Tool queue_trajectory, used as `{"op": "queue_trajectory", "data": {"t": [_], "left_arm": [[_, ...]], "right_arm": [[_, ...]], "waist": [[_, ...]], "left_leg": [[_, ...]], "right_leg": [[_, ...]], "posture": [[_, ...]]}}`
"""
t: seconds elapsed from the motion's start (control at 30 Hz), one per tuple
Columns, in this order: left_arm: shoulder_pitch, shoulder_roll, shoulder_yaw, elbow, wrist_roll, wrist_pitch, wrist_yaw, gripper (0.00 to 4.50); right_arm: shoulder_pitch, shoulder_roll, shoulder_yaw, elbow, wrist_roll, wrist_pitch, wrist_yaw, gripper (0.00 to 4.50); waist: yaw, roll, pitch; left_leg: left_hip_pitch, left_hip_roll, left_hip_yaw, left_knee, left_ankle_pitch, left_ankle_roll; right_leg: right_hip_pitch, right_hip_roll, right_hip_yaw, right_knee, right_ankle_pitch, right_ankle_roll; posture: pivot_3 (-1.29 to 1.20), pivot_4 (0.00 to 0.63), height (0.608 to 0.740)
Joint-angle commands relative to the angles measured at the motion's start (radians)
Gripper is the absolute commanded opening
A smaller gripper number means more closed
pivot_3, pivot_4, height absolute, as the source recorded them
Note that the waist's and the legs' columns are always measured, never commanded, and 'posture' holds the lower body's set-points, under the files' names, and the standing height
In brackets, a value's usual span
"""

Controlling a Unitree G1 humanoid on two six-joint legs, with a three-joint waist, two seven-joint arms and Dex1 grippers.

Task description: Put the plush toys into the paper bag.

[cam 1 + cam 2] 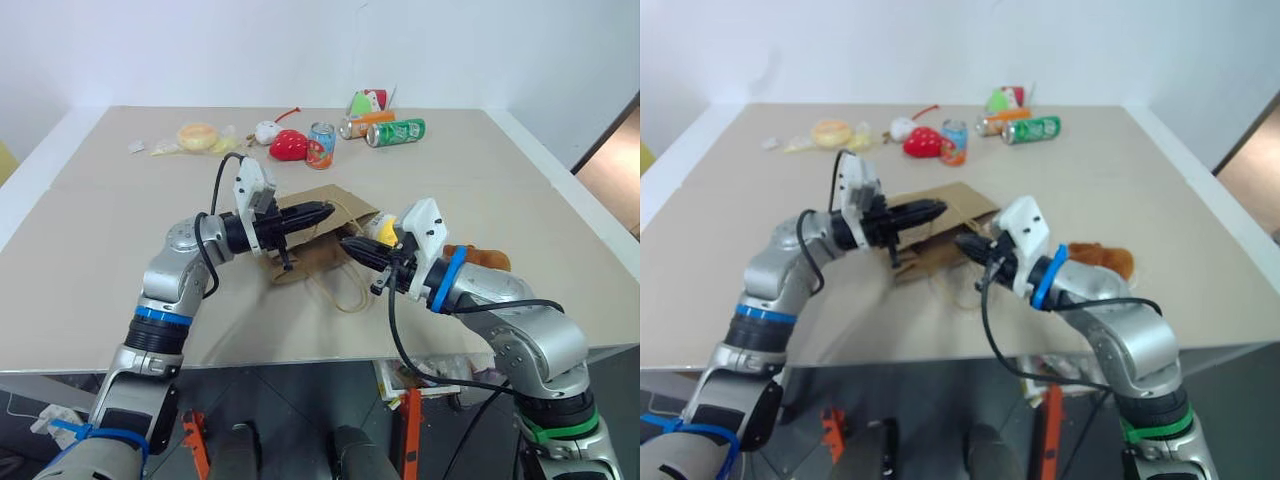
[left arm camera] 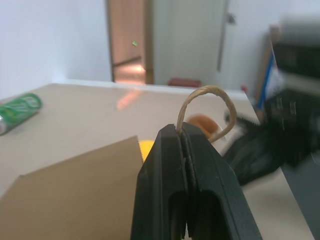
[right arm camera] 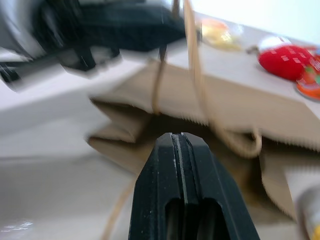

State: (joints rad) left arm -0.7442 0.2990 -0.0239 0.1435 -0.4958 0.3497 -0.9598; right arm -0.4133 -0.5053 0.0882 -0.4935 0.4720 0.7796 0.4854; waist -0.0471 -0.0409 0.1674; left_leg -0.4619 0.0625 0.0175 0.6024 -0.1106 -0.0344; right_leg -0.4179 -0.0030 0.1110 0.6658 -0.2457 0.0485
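While its two black fingers are pressed together, the left hand (image 2: 187, 145) pinches a twisted-paper loop handle (image 2: 207, 107) of the paper bag (image 1: 315, 235), lifting that edge off the worktop (image 1: 120, 260). The right hand (image 1: 352, 249) is also pressed tight, its fingertips at the bag's mouth; in the right wrist view nothing shows between its fingers. A second thin loop handle (image 1: 340, 292) lies slack on the worktop just near of the bag.

The bag is plain brown kraft paper, creased, with a saw-toothed top edge, lying mid-worktop between the two arms. The yellow chick toy (image 1: 386, 231) peeks out just beside the right hand at the bag's right side, its soft surface mostly hidden. The brown furry toy (image 1: 478, 257) lies on the worktop to the right, behind the right wrist.

Along the far side stand other things: a green drink can (image 1: 396, 132) on its side, an orange can (image 1: 362, 124) beside it, an upright colourful can (image 1: 321, 145), a red plush strawberry-like toy (image 1: 288, 146), a small white round toy (image 1: 266, 131) and a pale yellow round one (image 1: 198, 136). Their labels cannot be read.
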Motion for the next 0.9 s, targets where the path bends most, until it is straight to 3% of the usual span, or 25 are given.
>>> {"op": "queue_trajectory", "data": {"t": [0.03, 0.4, 0.9], "left_arm": [[-0.04, -0.016, 0.043, -0.019, -0.044, 0.055, 0.053, 0.0], [-0.042, -0.042, 0.053, -0.031, -0.071, 0.132, 0.112, 0.0], [-0.055, -0.088, 0.135, -0.05, -0.17, 0.23, 0.222, 0.0]], "right_arm": [[-0.015, 0.022, 0.042, 0.01, -0.084, -0.059, -0.043, 0.04], [-0.1, 0.139, 0.069, 0.142, -0.21, -0.138, -0.103, 0.04], [-0.103, 0.2, 0.176, 0.341, -0.404, -0.316, -0.12, 0.04]], "waist": [[0.0, 0.0, 0.0], [-0.001, 0.0, 0.0], [-0.001, 0.0, 0.0]], "left_leg": [[0.0, 0.0, 0.0, 0.0, 0.0, 0.0], [0.0, 0.0, 0.0, 0.0, 0.0, 0.0], [0.0, 0.0, 0.0, -0.001, 0.0, 0.0]], "right_leg": [[0.0, 0.0, 0.0, 0.0, 0.0, 0.0], [0.0, 0.0, 0.0, 0.0, 0.003, 0.005], [-0.001, 0.0, 0.0, 0.0, 0.003, 0.005]], "posture": [[0.0, 0.15, 0.74], [0.0, 0.15, 0.74], [0.0, 0.15, 0.74]]}}
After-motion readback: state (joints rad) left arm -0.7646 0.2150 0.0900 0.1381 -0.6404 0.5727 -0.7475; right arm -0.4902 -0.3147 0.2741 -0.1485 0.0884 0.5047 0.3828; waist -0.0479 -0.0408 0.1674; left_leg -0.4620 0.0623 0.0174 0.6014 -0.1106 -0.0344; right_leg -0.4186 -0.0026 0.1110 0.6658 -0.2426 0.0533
